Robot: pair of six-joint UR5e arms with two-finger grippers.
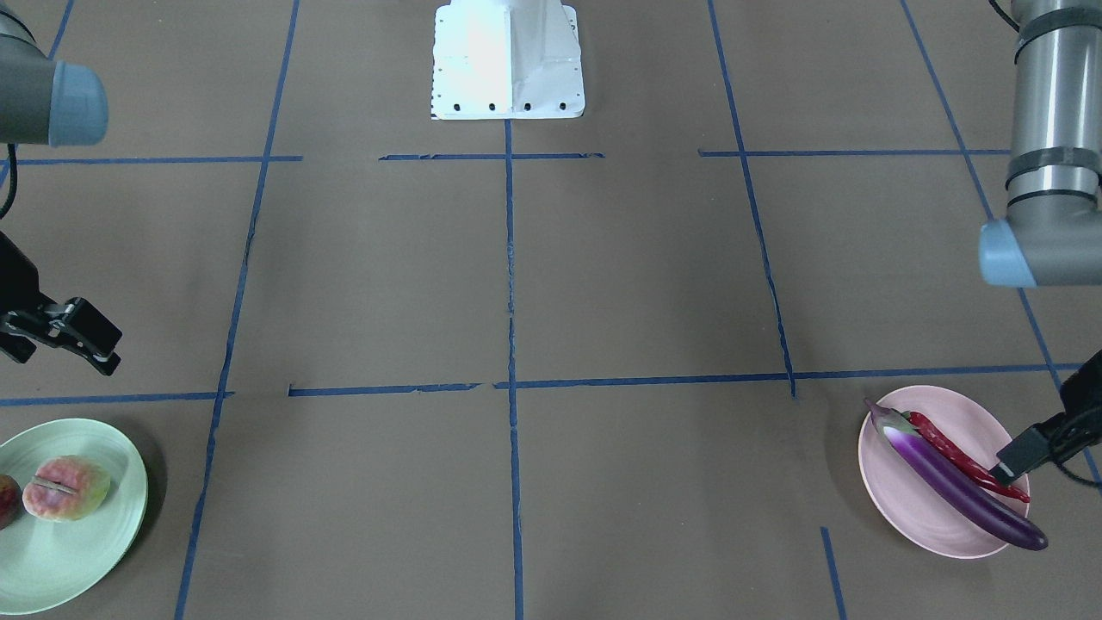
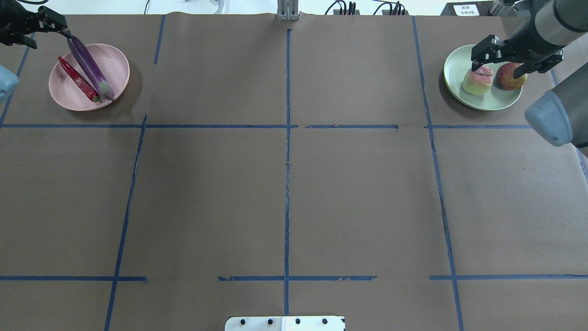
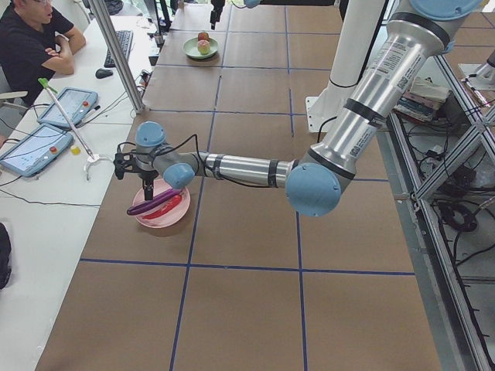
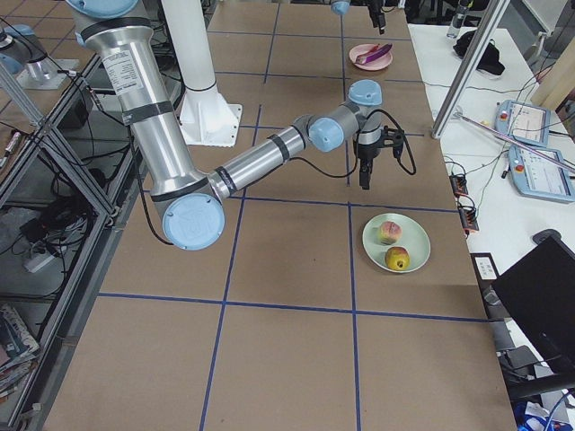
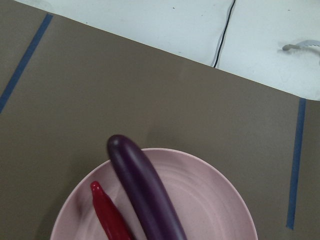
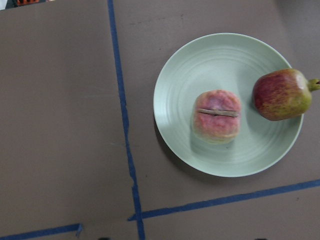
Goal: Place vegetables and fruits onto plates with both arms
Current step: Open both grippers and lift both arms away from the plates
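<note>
— Starting on the robot's left: why is the eggplant (image 2: 89, 68) lying like that on the pink plate (image 2: 115, 69)?

— It's longer than the plate is wide, so it spans the dish at a slant and its rounded end pokes out over the rim. The chili (image 2: 77, 79) lies right alongside it, also inside the plate. Vegetables together, I'd say, sorted by kind.

— And the left end effector (image 2: 46, 25)?

— It hangs above the far edge of that plate, near the eggplant's overhanging end. The fingers look spread wide and there's nothing between them; I can't tell whether a fingertip grazes the eggplant. The wrist view shows the plate and the two vegetables below it.

— The middle of the tabletop (image 2: 285, 193)?

— Brown cover and blue tape lines, with the white base (image 2: 285, 323) at the near edge.

— Over on the right?

— The green plate (image 2: 482, 103) carries both fruits: the slit fruit (image 2: 477, 82) near the middle, the pomegranate (image 2: 510, 77) against the rim, crown pointing outward. They sit close but seem apart.

— The right end effector (image 2: 498, 54)?

— Raised above the plate, fingers parted, holding nothing. To my eye all four pieces are already placed.
</note>
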